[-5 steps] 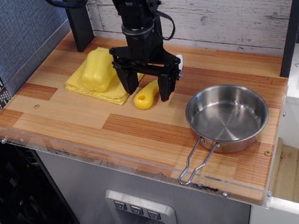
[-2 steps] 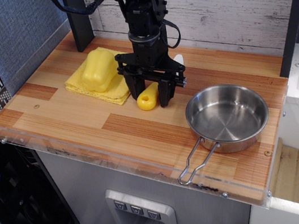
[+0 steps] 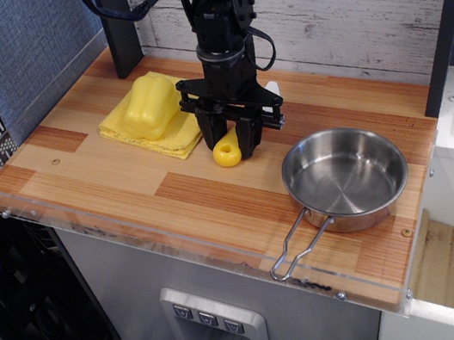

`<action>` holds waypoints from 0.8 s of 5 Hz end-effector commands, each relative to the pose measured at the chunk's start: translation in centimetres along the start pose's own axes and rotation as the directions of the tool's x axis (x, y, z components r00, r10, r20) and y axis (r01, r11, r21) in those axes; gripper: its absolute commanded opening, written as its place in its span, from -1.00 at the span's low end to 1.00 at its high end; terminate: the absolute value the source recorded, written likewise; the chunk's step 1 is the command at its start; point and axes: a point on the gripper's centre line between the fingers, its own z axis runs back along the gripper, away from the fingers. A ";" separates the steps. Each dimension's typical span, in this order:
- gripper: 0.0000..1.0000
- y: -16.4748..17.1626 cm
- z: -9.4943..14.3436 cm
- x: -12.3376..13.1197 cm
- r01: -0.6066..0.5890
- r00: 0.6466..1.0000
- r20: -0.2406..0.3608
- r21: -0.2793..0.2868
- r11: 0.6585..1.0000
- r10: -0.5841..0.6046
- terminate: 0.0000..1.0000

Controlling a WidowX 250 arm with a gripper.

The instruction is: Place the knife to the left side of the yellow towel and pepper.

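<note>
The knife (image 3: 227, 154) lies on the wooden table, its yellow handle pointing to the front and its white blade tip (image 3: 273, 88) showing behind the gripper. My gripper (image 3: 228, 142) stands straight down over it, with its black fingers (image 3: 210, 140) closed against both sides of the handle. The knife rests on the table. The yellow towel (image 3: 117, 124) lies flat just left of the gripper. The glossy yellow pepper (image 3: 149, 106) sits on top of it.
A steel pan (image 3: 346, 176) with a wire handle (image 3: 297, 247) stands right of the gripper. A dark post (image 3: 118, 27) rises behind the towel. A clear rim (image 3: 132, 229) runs along the table's front edge. A plank wall (image 3: 339, 3) is behind.
The gripper's fingers have drawn together around the knife handle, from wide open to closed on it. The gripper has come down slightly. The knife handle has shifted a little.
</note>
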 end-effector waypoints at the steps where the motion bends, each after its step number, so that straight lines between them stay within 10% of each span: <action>1: -1.00 -1.9 5.1 1.5 0.072 0.986 0.154 -0.032 0.997 -0.066 -1.00; 4: -1.00 2.3 9.9 -2.3 0.043 0.980 0.194 -0.002 0.999 -0.042 -1.00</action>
